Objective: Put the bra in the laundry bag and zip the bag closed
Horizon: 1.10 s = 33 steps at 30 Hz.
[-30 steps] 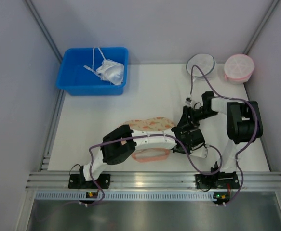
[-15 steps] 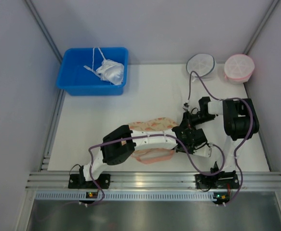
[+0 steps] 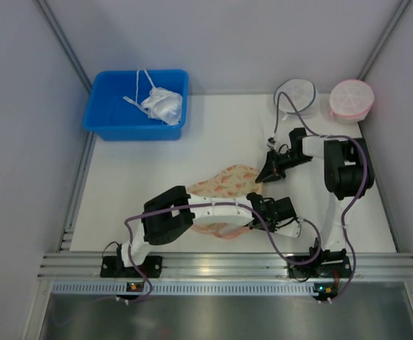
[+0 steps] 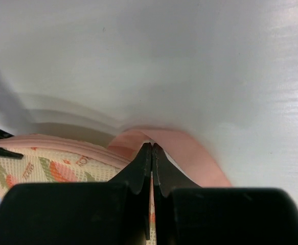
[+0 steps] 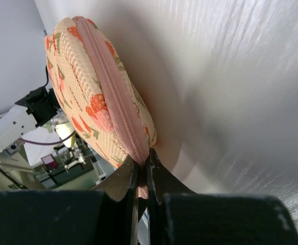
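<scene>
The laundry bag [image 3: 229,181], peach-pink with an orange floral print, lies mid-table, partly under my left arm. In the right wrist view the laundry bag [image 5: 90,92] stands on edge, and its pink zip runs closed along the rim that shows. My right gripper [image 3: 263,175] is shut on the zip end of the bag's rim, as the right gripper [image 5: 143,154] shows close up. My left gripper [image 3: 264,212] is shut on the bag's edge beside a pink strap loop [image 4: 192,153]; the left gripper [image 4: 152,146] has its tips pressed together. The bra is visible.
A blue bin [image 3: 107,120] at the far left holds a bright white bra with string straps [image 3: 162,105]. A round white mesh pouch [image 3: 295,93] and a round pink pouch [image 3: 351,99] stand at the far right. Grey walls close in the table's sides.
My right gripper has closed on the bag's zip end and drawn slightly toward the far side. The bag's right end has tilted up, and my left arm has shifted nearer the front edge.
</scene>
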Available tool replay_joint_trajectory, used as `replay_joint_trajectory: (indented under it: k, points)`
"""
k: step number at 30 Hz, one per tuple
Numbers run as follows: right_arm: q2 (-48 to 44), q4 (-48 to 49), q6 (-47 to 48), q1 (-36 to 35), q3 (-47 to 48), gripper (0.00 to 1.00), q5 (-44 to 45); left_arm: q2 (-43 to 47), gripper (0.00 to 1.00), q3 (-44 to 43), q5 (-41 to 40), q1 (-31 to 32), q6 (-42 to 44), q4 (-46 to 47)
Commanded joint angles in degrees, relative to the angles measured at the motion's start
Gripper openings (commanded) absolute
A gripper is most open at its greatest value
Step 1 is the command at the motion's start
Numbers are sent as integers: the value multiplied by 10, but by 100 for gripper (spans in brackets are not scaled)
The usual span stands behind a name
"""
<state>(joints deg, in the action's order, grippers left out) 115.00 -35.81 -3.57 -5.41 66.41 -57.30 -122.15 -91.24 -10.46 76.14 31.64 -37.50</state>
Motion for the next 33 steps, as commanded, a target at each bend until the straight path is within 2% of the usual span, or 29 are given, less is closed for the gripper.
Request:
replay_joint_trajectory:
  k: [1, 4, 5, 6, 7, 9, 12, 17, 26, 29, 30, 32, 33]
  points:
    - [11, 59, -23, 5, 74, 0, -8, 52, 0, 29, 76, 41, -26, 1]
    - [14, 62, -26, 5, 88, 0, -11, 58, 0, 39, 76, 43, -28, 0]
    - [12, 50, -24, 5, 92, 4, -15, 57, 0, 36, 69, 43, -25, 1]
    - [11, 41, -21, 5, 97, 27, -16, 54, 0, 34, 62, 42, -24, 1]
    - [8, 30, -18, 6, 95, 39, -16, 52, 0, 21, 42, 40, -21, 1]
    - [-13, 2, 0, 10, 83, 56, -5, 40, 0, 4, 33, 33, -15, 1]
    - [-40, -45, 56, 20, 49, 66, 18, 25, 0, -26, 29, 12, -5, 1]
    - [-48, -89, 115, 23, -14, 67, 31, 10, 0, -67, 27, -21, 13, 1]
    - [-24, 4, 39, -3, -33, 69, -47, -4, 0, -90, 40, -40, 21, 1]
    - [-13, 27, 2, -21, -30, 57, -54, -4, 0, -94, 47, -41, 18, 1]
    - [-7, 30, -2, -31, -30, 44, -53, -4, 0, -96, 49, -40, 16, 1]
    - [-4, 40, -12, -42, -30, 31, -48, -4, 0, -97, 51, -40, 15, 1]
    - [-1, 42, -13, -43, -30, 17, -48, -1, 0, -95, 52, -40, 16, 1]
